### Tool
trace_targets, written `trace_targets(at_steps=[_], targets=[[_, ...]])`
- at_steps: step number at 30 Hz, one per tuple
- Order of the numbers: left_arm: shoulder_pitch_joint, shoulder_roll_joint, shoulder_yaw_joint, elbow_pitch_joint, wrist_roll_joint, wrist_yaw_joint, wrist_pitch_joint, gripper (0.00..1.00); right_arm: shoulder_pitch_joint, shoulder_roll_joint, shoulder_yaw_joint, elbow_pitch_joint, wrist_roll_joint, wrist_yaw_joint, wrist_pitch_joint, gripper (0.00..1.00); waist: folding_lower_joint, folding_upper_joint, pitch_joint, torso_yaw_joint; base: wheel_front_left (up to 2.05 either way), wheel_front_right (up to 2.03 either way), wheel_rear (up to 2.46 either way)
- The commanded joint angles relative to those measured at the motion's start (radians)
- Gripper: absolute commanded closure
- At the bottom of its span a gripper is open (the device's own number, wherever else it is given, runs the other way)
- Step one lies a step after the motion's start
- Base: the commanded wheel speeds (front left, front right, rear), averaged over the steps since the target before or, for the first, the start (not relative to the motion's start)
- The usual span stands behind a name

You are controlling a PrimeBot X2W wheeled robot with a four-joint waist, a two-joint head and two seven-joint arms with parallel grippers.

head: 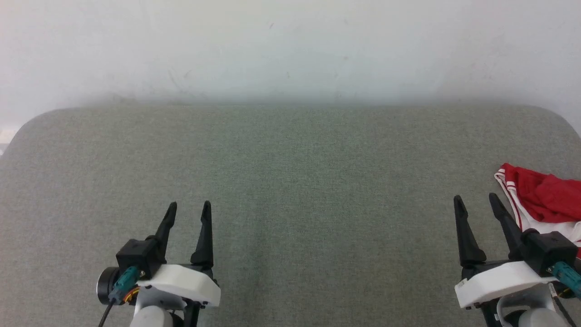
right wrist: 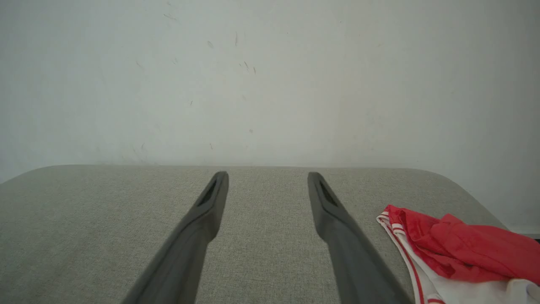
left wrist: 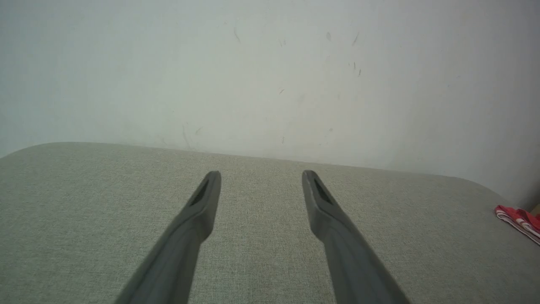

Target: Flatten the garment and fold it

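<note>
Beyond the tips of left gripper and right gripper: wall, pale, flecked with small scuffs. Beneath both: table, grey-green cloth top, far corners rounded. Just beside the right gripper, on its right: garment, red, bunched in a heap on the table, white red-striped trim turned toward the gripper; not touching it. Sits well apart from the left gripper, far off to its right, near the table's edge. Right gripper: stands wide, holds nothing. Left gripper: stands equally wide, grips nothing, points at the wall.
</note>
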Motion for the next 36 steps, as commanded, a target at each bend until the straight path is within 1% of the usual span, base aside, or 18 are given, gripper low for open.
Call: trace_targets(at_steps=[1, 12, 21, 22, 36], targets=[[0.017, -0.005, -0.002, -0.001, -0.009, 0.0, -0.005, 0.0, 0.006, 0.003, 0.003, 0.0, 0.005, -0.002, -0.001, 0.0, 0.0, 0.0, 0.001, 0.0, 0.0, 0.0, 0.0], [0.017, -0.005, -0.015, -0.018, -0.024, 0.017, -0.005, 0.0, 0.006, 0.003, 0.012, 0.001, 0.005, -0.002, 0.004, 0.0, 0.0, 0.0, 0.021, -0.002, 0.0, 0.0, 0.0], [0.012, -0.005, -0.016, -0.012, -0.027, 0.02, -0.005, 0.0, 0.003, 0.003, 0.023, 0.013, 0.013, -0.002, 0.002, 0.0, 0.0, 0.0, 0.023, -0.001, 0.0, 0.0, 0.0], [0.01, -0.001, -0.016, -0.013, -0.024, 0.01, 0.0, 1.0, 0.0, 0.0, 0.024, 0.011, 0.005, 0.0, 0.001, 1.0, 0.0, 0.0, 0.023, -0.001, 0.0, 0.0, 0.0], [0.01, 0.0, -0.016, -0.013, -0.024, 0.01, 0.002, 1.0, 0.0, -0.001, 0.027, 0.011, 0.005, 0.0, 0.001, 1.0, 0.0001, 0.0, 0.023, -0.002, 0.0, 0.0, 0.0]])
